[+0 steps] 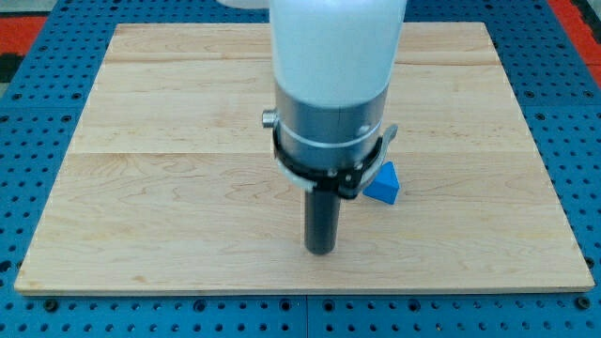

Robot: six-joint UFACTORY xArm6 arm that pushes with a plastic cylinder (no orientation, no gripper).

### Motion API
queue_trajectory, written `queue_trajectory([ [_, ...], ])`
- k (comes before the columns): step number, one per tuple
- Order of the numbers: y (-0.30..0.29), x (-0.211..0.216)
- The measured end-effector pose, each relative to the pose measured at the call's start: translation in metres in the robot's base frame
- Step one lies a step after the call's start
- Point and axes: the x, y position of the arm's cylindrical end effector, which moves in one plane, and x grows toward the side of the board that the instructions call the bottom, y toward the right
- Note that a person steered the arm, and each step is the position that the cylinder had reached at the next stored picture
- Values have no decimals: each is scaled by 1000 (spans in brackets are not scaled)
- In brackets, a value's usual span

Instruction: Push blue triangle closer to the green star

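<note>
- The arm carried no pincer, so no wide, narrow or holding state applied; it ended in a dark rod.
- The rod's tip point(322, 250) rested on the wooden counter point(141, 188), near the view's bottom, just right of centre.
- The blue triangle point(383, 183) lay up and to the view's right of the tip, close to it but apart. Part of the block was hidden behind the arm's body.
- The green star was not visible anywhere on the counter. It may have been hidden behind the arm; its position could not be told.
- Risk: with the star's place unknown, any push direction was a guess, and a wrong heading would likely move the triangle farther from its target.
- Risk: the triangle's slanted faces would probably let the tip slip off, turning the block instead of driving it straight.
- Risk: an off-centre contact could send the block towards the counter's right edge.
- Risk: if the star sat under the arm, the rod might strike it first.
</note>
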Motion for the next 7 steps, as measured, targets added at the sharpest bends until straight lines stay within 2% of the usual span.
queue_trajectory([
  [1, 12, 19],
  [2, 66, 2],
  [5, 104, -49],
  [7, 101, -103],
])
